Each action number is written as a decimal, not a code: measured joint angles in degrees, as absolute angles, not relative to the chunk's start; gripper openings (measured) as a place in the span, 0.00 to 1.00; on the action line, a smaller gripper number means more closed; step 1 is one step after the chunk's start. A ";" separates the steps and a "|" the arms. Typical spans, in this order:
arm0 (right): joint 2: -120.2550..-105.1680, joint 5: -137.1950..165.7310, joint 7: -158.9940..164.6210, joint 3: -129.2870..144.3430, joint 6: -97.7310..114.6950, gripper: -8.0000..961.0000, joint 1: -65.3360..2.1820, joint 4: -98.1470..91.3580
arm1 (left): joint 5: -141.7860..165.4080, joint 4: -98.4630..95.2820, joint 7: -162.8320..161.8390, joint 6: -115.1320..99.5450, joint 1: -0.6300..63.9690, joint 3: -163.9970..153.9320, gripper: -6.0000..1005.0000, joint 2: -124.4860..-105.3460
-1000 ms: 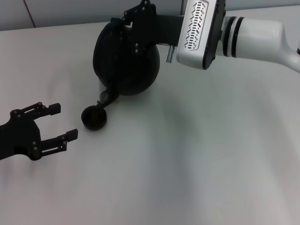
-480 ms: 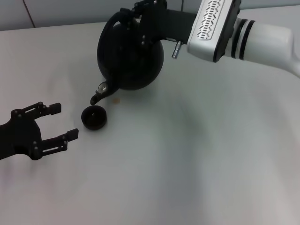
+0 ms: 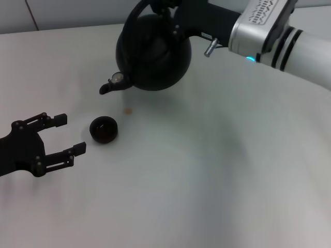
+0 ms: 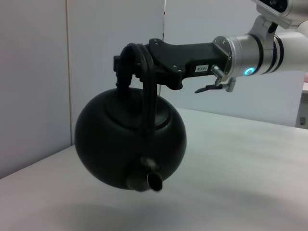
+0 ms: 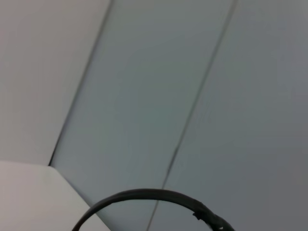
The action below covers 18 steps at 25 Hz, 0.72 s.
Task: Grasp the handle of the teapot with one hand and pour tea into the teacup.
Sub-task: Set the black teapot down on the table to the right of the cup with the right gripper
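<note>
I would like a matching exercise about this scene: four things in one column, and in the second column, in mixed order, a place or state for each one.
Column 1
1. teapot
2. teacup
3. left gripper
4. right gripper

Column 2
a. stands on the table, between the open fingers and the pot
b. shut on the handle
c. hangs in the air, clear of the table
d. open and empty, low beside the small cup

Right pairs: 1-c, 2-a, 3-d, 4-b
</note>
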<state>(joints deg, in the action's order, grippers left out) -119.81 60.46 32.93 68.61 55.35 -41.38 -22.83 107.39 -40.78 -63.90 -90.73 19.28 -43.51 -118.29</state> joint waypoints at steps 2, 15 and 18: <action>-119.80 60.44 34.84 67.56 55.44 0.10 -40.51 -23.03 | 107.39 -40.78 -63.90 -90.76 19.27 -43.50 0.80 -118.29; -119.68 56.38 40.78 61.00 57.24 0.10 -33.19 -22.18 | 107.39 -40.78 -63.90 -90.95 19.38 -43.50 0.80 -118.30; -119.60 55.80 42.66 61.02 57.43 0.10 -31.60 -22.10 | 107.36 -40.78 -63.90 -91.08 19.47 -43.51 0.80 -118.36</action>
